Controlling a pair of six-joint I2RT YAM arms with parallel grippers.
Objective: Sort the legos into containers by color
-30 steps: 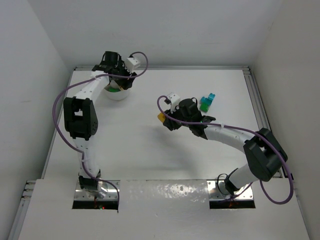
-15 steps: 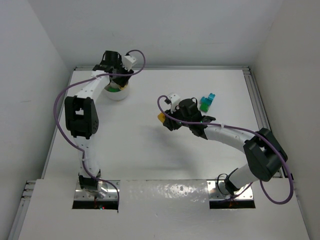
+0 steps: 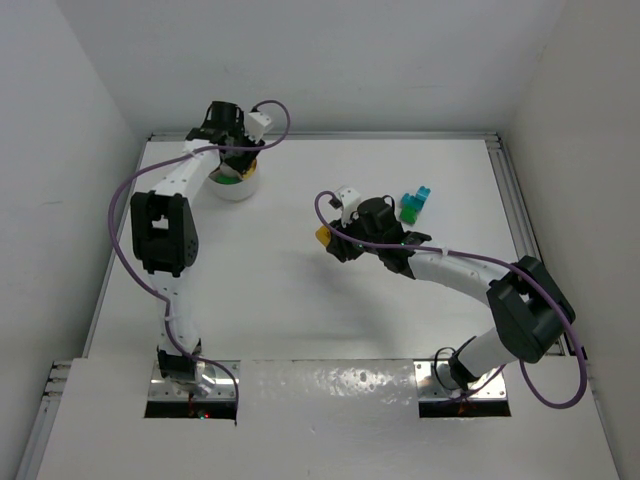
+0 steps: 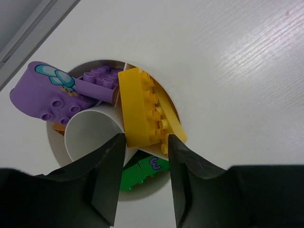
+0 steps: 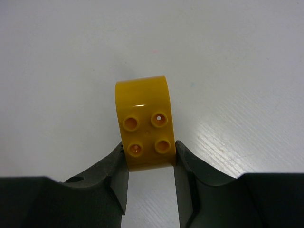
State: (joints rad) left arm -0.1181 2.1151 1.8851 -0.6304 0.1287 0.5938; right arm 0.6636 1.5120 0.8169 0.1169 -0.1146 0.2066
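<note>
Top: round white plastic bowl far-left, under left gripper; teal lego touching green lego near the right arm.
L wrist: jaws part-open over the bowl, gripping nothing. Inside: 2 purple legos, 2 long studded yellow legos, 1 green piece.
R wrist: right gripper clamped on 1 glossy curved yellow brick, 4 studs.

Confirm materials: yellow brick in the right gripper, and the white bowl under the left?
Yellow brick: looks like hard moulded plastic, glossy; sharp highlight on its curved face, crisp studs. White bowl: probably plastic too, smooth and duller; thin even walls and dividers, no strong glint.
</note>
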